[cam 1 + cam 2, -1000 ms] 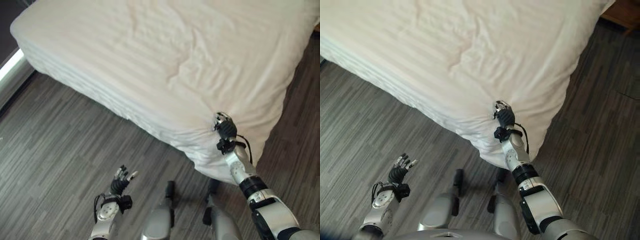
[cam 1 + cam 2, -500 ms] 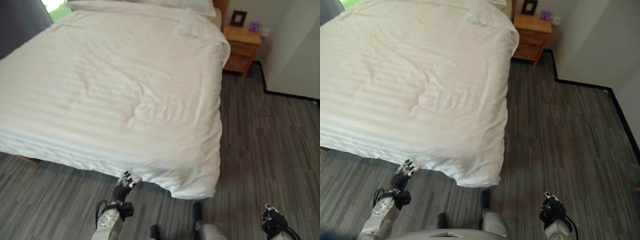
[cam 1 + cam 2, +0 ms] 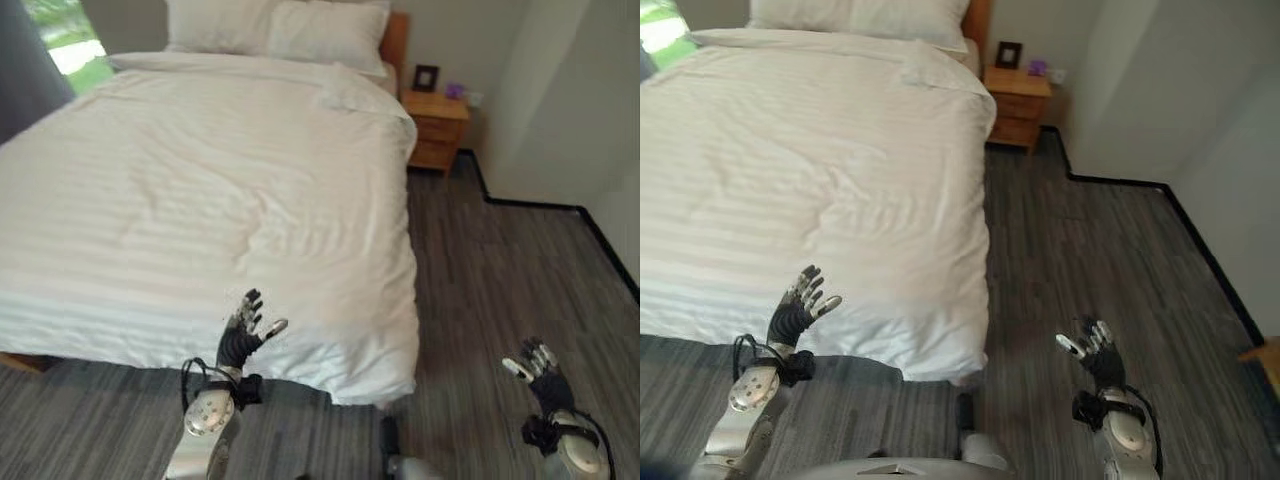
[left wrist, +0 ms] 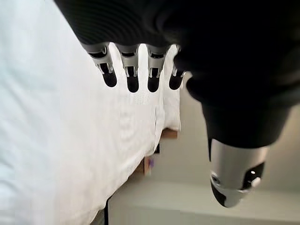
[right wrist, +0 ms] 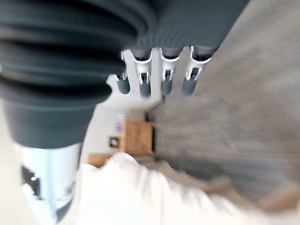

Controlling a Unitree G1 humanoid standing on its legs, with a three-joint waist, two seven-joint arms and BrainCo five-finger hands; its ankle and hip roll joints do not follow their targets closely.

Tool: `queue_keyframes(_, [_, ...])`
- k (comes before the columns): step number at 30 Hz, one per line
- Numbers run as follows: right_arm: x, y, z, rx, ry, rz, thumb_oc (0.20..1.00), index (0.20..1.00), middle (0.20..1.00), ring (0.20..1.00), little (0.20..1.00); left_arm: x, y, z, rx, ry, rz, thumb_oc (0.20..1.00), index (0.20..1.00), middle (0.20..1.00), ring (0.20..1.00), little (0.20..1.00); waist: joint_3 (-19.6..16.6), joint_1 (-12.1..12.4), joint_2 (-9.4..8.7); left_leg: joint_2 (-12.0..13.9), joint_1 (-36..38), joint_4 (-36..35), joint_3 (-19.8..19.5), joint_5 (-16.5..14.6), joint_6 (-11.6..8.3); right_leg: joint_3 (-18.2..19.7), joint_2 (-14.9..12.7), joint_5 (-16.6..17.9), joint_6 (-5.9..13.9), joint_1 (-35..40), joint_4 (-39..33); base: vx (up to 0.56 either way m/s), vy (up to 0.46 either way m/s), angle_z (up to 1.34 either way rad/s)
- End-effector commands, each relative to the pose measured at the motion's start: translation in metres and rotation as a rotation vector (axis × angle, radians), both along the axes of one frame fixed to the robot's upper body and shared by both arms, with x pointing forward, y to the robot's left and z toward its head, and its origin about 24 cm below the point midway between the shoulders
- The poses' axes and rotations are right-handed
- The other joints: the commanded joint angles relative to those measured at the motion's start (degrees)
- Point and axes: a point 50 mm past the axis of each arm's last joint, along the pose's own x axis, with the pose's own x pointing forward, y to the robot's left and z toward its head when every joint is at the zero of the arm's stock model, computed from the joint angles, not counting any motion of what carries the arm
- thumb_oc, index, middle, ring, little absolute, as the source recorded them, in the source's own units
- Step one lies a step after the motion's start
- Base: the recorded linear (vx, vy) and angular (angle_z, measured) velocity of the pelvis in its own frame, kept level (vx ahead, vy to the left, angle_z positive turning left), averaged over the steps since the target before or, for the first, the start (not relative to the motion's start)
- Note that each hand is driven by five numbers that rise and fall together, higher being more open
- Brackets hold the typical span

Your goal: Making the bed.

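My left hand (image 3: 243,333) is raised in front of the foot edge of the bed, fingers straight and spread, thumb out to the side, holding nothing; in its wrist view the fingers (image 4: 132,75) point along the white duvet (image 3: 200,200) without touching it that I can make out. My right hand (image 3: 1095,352) is up over the grey wood-look floor (image 3: 1100,250), well apart from the bed on its right side, also with fingers straight and relaxed and nothing in its grasp; its wrist view shows the fingers (image 5: 167,75) lined up against the floor, with the duvet's corner and the nightstand beyond them. Moving outward, I see the duvet lying spread across the whole mattress, mostly flat with some soft creases near the middle, and hanging down over the foot edge and the right side, with its near right corner draped toward the floor. At the head of the bed I see 2 white pillows (image 3: 270,25) side by side against the wooden headboard (image 3: 394,35). Just beside the bed's far right corner stands a wooden nightstand (image 3: 438,125), with a small dark picture frame (image 3: 427,77) and a small purple thing (image 3: 455,90) on its top, against the pale wall (image 3: 560,90).
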Motion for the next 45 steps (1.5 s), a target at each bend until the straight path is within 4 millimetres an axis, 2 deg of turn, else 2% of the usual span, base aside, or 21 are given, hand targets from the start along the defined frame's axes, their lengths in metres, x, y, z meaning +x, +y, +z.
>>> queue_keyframes(1, [0.019,0.008,0.035,-0.113,-0.161,0.095,1.000,1.000,1.000,1.000,1.000,0.015,-0.004,0.018,0.079,-0.096,-0.043,1.000,1.000,1.000,1.000,1.000,1.20,0.12,-0.71,-2.82,1.16,0.19,1.23,-3.71,0.18,-1.93,-6.83,-5.98,2.97,14.00,-0.23,-0.19,-0.097,-1.63])
queue_keyframes(4, [0.032,0.034,0.044,-0.052,-0.223,0.187,1.000,1.000,1.000,1.000,1.000,0.011,-0.015,0.011,0.045,-0.066,-0.094,1.000,1.000,1.000,1.000,1.000,-0.43,2.05,-0.92,-1.63,1.45,0.61,7.56,-1.57,-0.58,-5.00,-5.81,-5.92,2.69,18.25,-5.36,-0.13,-0.234,-1.66])
queue_keyframes(8, [0.031,0.046,0.047,-0.060,-0.236,0.255,1.000,1.000,1.000,1.000,1.000,0.006,-0.022,0.002,0.011,-0.036,-0.103,1.000,1.000,1.000,1.000,1.000,-0.79,1.20,-0.51,-0.40,2.62,2.25,9.88,-1.22,-1.58,-1.92,-3.60,-5.93,2.18,19.34,-10.06,-0.01,-0.229,-1.40])
queue_keyframes(10, [0.032,0.048,0.053,-0.099,-0.250,0.294,1.000,1.000,1.000,1.000,1.000,0.005,-0.035,-0.001,-0.051,-0.029,-0.137,1.000,1.000,1.000,1.000,1.000,0.21,0.13,-0.22,2.96,1.38,11.21,12.05,-2.04,-3.24,0.46,-2.02,-6.72,0.65,21.27,-13.11,0.02,-0.396,-0.96])
queue_keyframes(11, [0.032,0.048,0.057,-0.119,-0.260,0.311,1.000,1.000,1.000,1.000,1.000,0.006,-0.037,-0.001,-0.065,-0.032,-0.140,1.000,1.000,1.000,1.000,1.000,1.05,0.22,-0.12,5.72,0.00,17.25,11.40,-1.01,-4.85,1.94,-0.80,-7.41,-0.32,22.33,-14.39,0.09,-0.390,-0.61])
queue_keyframes(12, [0.032,0.049,0.060,-0.146,-0.266,0.342,1.000,1.000,1.000,1.000,1.000,0.007,-0.042,-0.002,-0.094,-0.032,-0.133,1.000,1.000,1.000,1.000,1.000,2.70,1.05,0.25,8.83,-2.31,25.24,5.81,4.55,-7.48,4.93,1.19,-8.70,-1.96,23.75,-15.67,0.07,-0.358,-0.76])
queue_keyframes(13, [0.031,0.049,0.060,-0.156,-0.261,0.359,1.000,1.000,1.000,1.000,1.000,0.007,-0.044,-0.002,-0.113,-0.034,-0.123,1.000,1.000,1.000,1.000,1.000,3.54,1.40,0.49,9.31,-3.58,27.46,1.48,5.87,-7.82,6.21,1.72,-9.23,-2.73,23.83,-15.78,-0.02,-0.296,-0.86])
queue_keyframes(14, [0.031,0.049,0.061,-0.167,-0.261,0.367,1.000,1.000,1.000,1.000,1.000,0.007,-0.046,-0.003,-0.130,-0.035,-0.118,1.000,1.000,1.000,1.000,1.000,4.03,1.62,0.37,8.41,-4.94,28.39,-1.61,6.36,-5.91,6.74,1.63,-8.37,-3.26,23.09,-15.78,-0.08,-0.125,-1.08])
queue_keyframes(15, [0.031,0.049,0.061,-0.167,-0.261,0.367,1.000,1.000,1.000,1.000,1.000,0.007,-0.046,-0.003,-0.130,-0.035,-0.118,1.000,1.000,1.000,1.000,1.000,3.94,1.55,0.39,8.40,-5.10,28.45,-1.70,6.34,-5.88,6.66,1.62,-8.36,-3.25,23.01,-15.78,-0.07,-0.072,-1.47])
queue_keyframes(17, [0.029,0.052,0.057,-0.179,-0.235,0.403,1.000,1.000,1.000,1.000,1.000,0.003,-0.050,-0.007,-0.179,-0.031,-0.085,1.000,1.000,1.000,1.000,1.000,4.42,3.17,0.04,-0.04,-7.97,27.01,-13.40,1.08,-3.41,12.74,1.33,-7.80,-2.82,21.99,-15.78,0.03,-0.055,-1.09])
queue_keyframes(21, [0.030,0.053,0.055,-0.189,-0.224,0.414,1.000,1.000,1.000,1.000,1.000,0.004,-0.054,-0.008,-0.199,-0.025,-0.086,1.000,1.000,1.000,1.000,1.000,4.21,4.11,0.00,-3.55,-9.14,20.43,-17.10,-2.26,-2.40,15.73,1.62,-8.04,-2.24,21.78,-15.78,0.15,-0.048,-1.47])
queue_keyframes(24, [0.035,0.060,0.061,-0.210,-0.254,0.438,1.000,1.000,1.000,1.000,1.000,0.010,-0.059,-0.007,-0.186,-0.025,-0.090,1.000,1.000,1.000,1.000,1.000,4.23,5.39,1.45,-8.55,-12.33,6.91,-18.07,2.95,-2.48,18.63,4.35,-9.48,-2.00,23.37,-15.78,0.37,0.015,-0.30])
queue_keyframes(26, [0.035,0.056,0.067,-0.236,-0.277,0.389,1.000,1.000,1.000,1.000,1.000,0.014,-0.061,-0.007,-0.166,-0.022,-0.080,1.000,1.000,1.000,1.000,1.000,2.45,3.44,2.62,-4.53,-12.78,-0.02,-3.93,6.09,-2.05,18.28,5.07,-13.14,-0.82,28.61,-15.78,1.04,0.293,-0.40])
queue_keyframes(32, [0.033,0.063,0.060,-0.231,-0.255,0.402,1.000,1.000,1.000,1.000,1.000,0.014,-0.055,-0.004,-0.104,-0.023,-0.104,1.000,1.000,1.000,1.000,1.000,0.29,4.03,-2.06,-7.01,-9.45,0.43,-2.01,3.65,0.96,16.22,0.85,-12.64,2.66,28.56,-6.91,0.47,0.151,-0.15])
queue_keyframes(33, [0.033,0.066,0.059,-0.247,-0.254,0.411,1.000,1.000,1.000,1.000,1.000,0.016,-0.054,-0.002,-0.084,-0.027,-0.110,1.000,1.000,1.000,1.000,1.000,0.54,4.18,-3.07,-8.51,-7.53,0.20,-2.71,1.51,2.41,15.66,-0.26,-7.18,6.01,25.42,2.16,0.29,0.157,-0.24])
queue_keyframes(35, [0.035,0.069,0.060,-0.250,-0.259,0.422,1.000,1.000,1.000,1.000,1.000,0.018,-0.053,0.000,-0.059,-0.034,-0.113,1.000,1.000,1.000,1.000,1.000,1.44,3.83,-3.30,-9.66,-5.60,-0.02,-4.35,-0.38,3.75,16.65,-0.78,-0.18,9.12,20.42,13.29,0.27,0.139,0.21])
queue_keyframes(37, [0.035,0.070,0.059,-0.248,-0.260,0.421,1.000,1.000,1.000,1.000,1.000,0.019,-0.051,0.002,-0.049,-0.038,-0.109,1.000,1.000,1.000,1.000,1.000,1.83,3.72,-2.90,-9.57,-4.45,-0.02,-5.19,-1.27,4.16,16.69,-1.06,0.67,9.42,18.26,17.24,0.24,0.081,0.74])
queue_keyframes(39, [0.034,0.071,0.061,-0.236,-0.272,0.416,1.000,1.000,1.000,1.000,1.000,0.023,-0.047,0.007,-0.029,-0.059,-0.101,1.000,1.000,1.000,1.000,1.000,3.31,3.07,-1.42,-8.93,-1.52,-0.02,-8.53,-3.22,4.11,14.99,-1.79,-2.54,6.53,11.72,19.23,0.39,0.064,0.71])
queue_keyframes(41, [0.035,0.073,0.067,-0.225,-0.301,0.422,1.000,1.000,1.000,1.000,1.000,0.024,-0.047,0.009,-0.021,-0.070,-0.107,1.000,1.000,1.000,1.000,1.000,4.25,2.32,-0.66,-8.52,0.21,-0.02,-11.75,-4.05,3.52,15.55,0.63,-8.37,3.54,8.55,14.52,0.32,-0.058,0.62])
queue_keyframes(43, [0.036,0.072,0.071,-0.217,-0.320,0.418,1.000,1.000,1.000,1.000,1.000,0.024,-0.046,0.011,-0.020,-0.082,-0.107,1.000,1.000,1.000,1.000,1.000,4.53,1.47,-0.99,-8.74,1.43,-0.02,-14.34,-4.66,2.93,19.23,2.95,-9.50,2.37,8.61,4.82,0.31,-0.131,1.28])
queue_keyframes(45, [0.039,0.073,0.075,-0.212,-0.341,0.410,1.000,1.000,1.000,1.000,1.000,0.027,-0.046,0.013,-0.027,-0.093,-0.095,1.000,1.000,1.000,1.000,1.000,4.60,0.52,-1.15,-9.07,2.46,-0.02,-18.01,-5.47,2.29,27.00,5.23,-7.24,2.19,7.36,-4.15,0.25,-0.123,1.80])
